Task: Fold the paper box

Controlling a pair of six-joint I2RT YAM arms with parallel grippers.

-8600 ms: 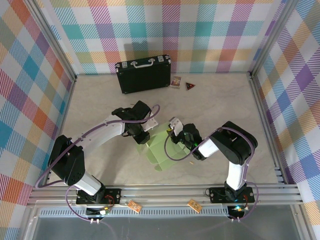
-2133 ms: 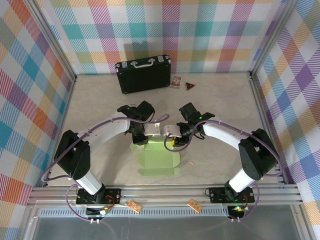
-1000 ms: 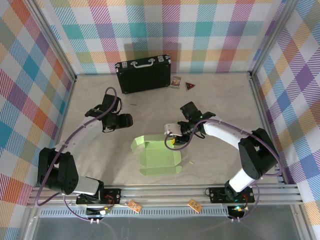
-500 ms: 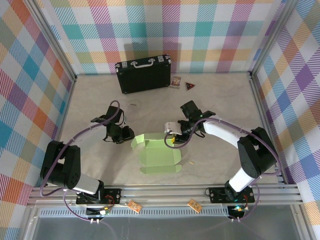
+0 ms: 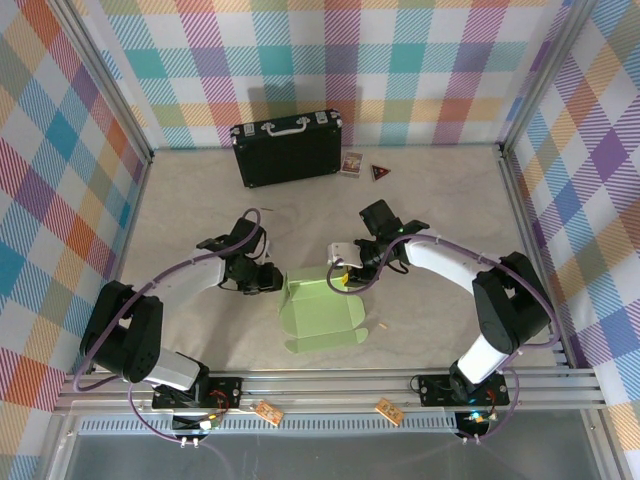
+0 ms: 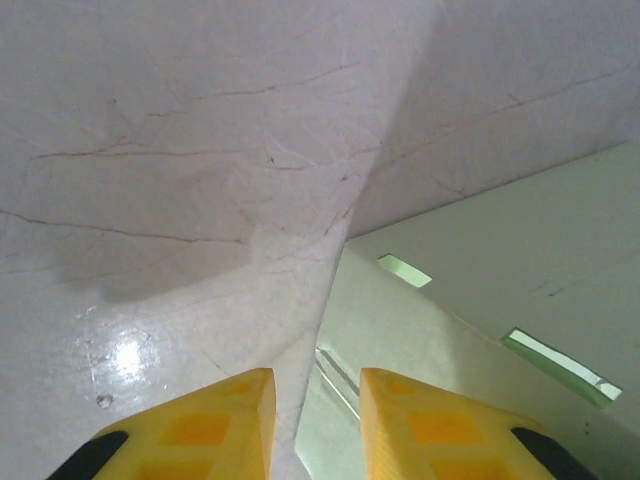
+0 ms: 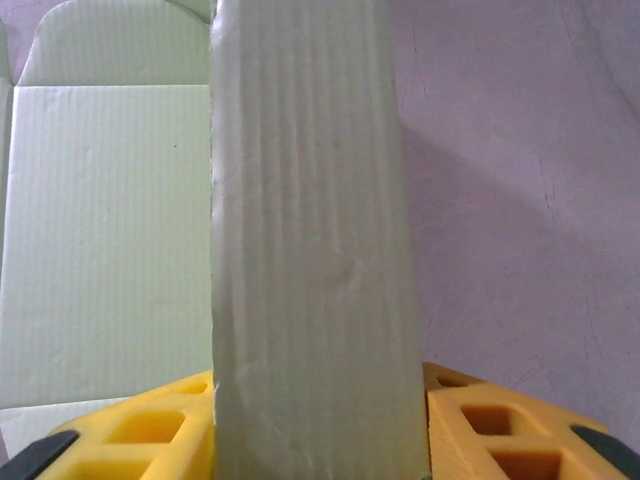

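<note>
The paper box [image 5: 322, 318] is a pale green creased cut-out lying at the table's middle, with its far and left walls raised. My right gripper [image 5: 338, 268] sits at the far wall. In the right wrist view that gripper [image 7: 317, 375] is shut on an upright doubled strip of the box [image 7: 310, 200], and the flat base panel [image 7: 100, 200] lies to the left. My left gripper [image 5: 272, 282] is at the box's left edge. Its yellow jaws [image 6: 317, 375] stand narrowly apart, straddling the edge of the raised wall [image 6: 480, 290]. Bare table shows between the left finger and the card.
A black hard case [image 5: 287, 148] with a metal handle stands at the back. A small printed card [image 5: 351, 163] and a dark triangle [image 5: 380, 172] lie to its right. Checked walls enclose the table, and a metal rail [image 5: 330, 385] runs along the near edge.
My left gripper has swung from the back left over to the box's left edge and narrowed its jaws. The box has shifted slightly right. The right gripper keeps its hold.
</note>
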